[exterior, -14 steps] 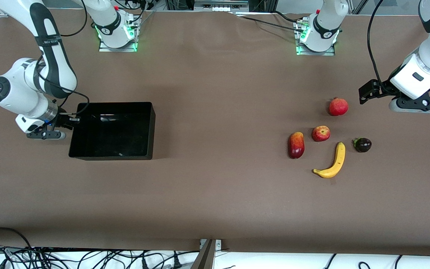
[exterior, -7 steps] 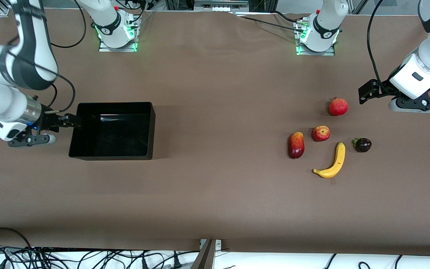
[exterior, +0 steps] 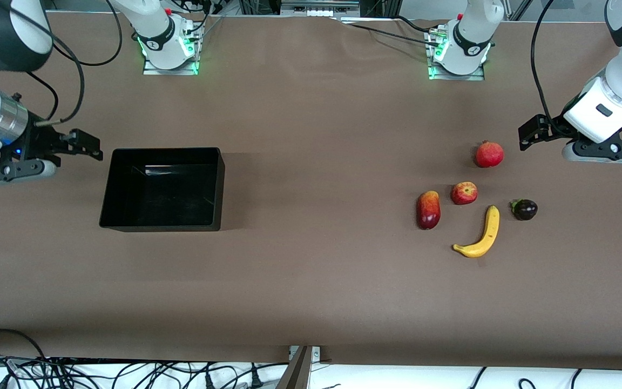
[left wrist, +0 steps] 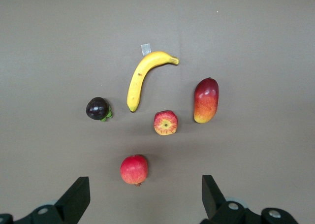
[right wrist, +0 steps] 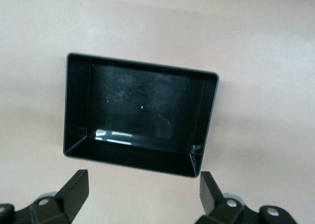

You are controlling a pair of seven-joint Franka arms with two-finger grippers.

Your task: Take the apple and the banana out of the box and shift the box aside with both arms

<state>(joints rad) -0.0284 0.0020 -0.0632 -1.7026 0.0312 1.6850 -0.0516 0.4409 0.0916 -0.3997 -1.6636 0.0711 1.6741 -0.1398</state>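
Five fruits lie loose on the brown table [exterior: 311, 281] in the front view, all toward the left arm's end: small red-yellow apple [exterior: 464, 193], curved yellow banana [exterior: 481, 233] nearer the camera, evenly red round fruit w/ crown tip [exterior: 489, 154], red-yellow oval fruit [exterior: 428, 209], small dark purple fruit [exterior: 524, 209]. Shallow glossy black plastic box [exterior: 162, 189] sits empty toward the right arm's end, well apart from the fruit. Right gripper [exterior: 81, 145] hangs high above the table, not touching; left gripper [exterior: 532, 132] hangs near the crowned fruit.

Left wrist view: jaws spread wide, nothing between; apple [left wrist: 166, 122], banana [left wrist: 142, 77] & the rest below on bare cloth.

Right wrist view: jaws wide, empty; box [right wrist: 78, 106] below, nothing inside.

Judgement: box prob. light & stiff but slick — thin rim is the only hold, best pinched at both short walls. Fruit is out, box looks set aside; task seems near done.
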